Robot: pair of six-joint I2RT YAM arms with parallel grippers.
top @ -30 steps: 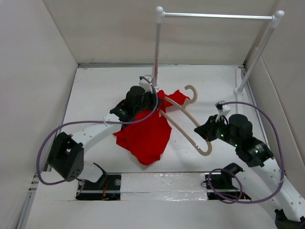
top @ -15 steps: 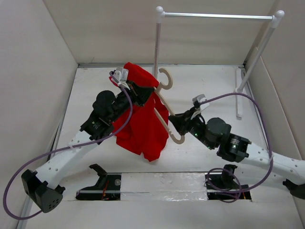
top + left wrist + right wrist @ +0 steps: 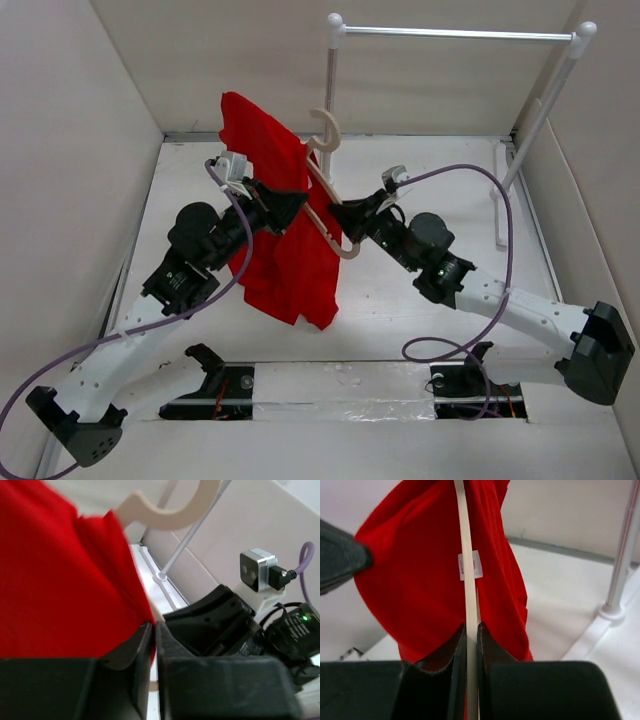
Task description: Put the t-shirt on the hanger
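Observation:
The red t-shirt [image 3: 288, 262] hangs in the air above the table, its upper part bunched high at the back left. My left gripper [image 3: 292, 205] is shut on its cloth [image 3: 60, 580] beside the neck. The cream hanger [image 3: 322, 190] slants just right of the shirt, hook [image 3: 326, 130] uppermost. My right gripper [image 3: 342, 216] is shut on one thin arm of the hanger [image 3: 467, 580]. In the right wrist view this arm crosses in front of the shirt [image 3: 415, 575] and its white tag [image 3: 470, 565]. The hanger's other arm shows against the cloth.
A tall white rack [image 3: 329, 95] with a metal rail [image 3: 450, 33] stands at the back, its right post [image 3: 540, 110] near the wall. Side walls close in left and right. Purple cables loop from both arms.
Both arms have lifted shirt and hanger off the table and carried them up and to the back left. The shirt now dangles instead of lying crumpled.

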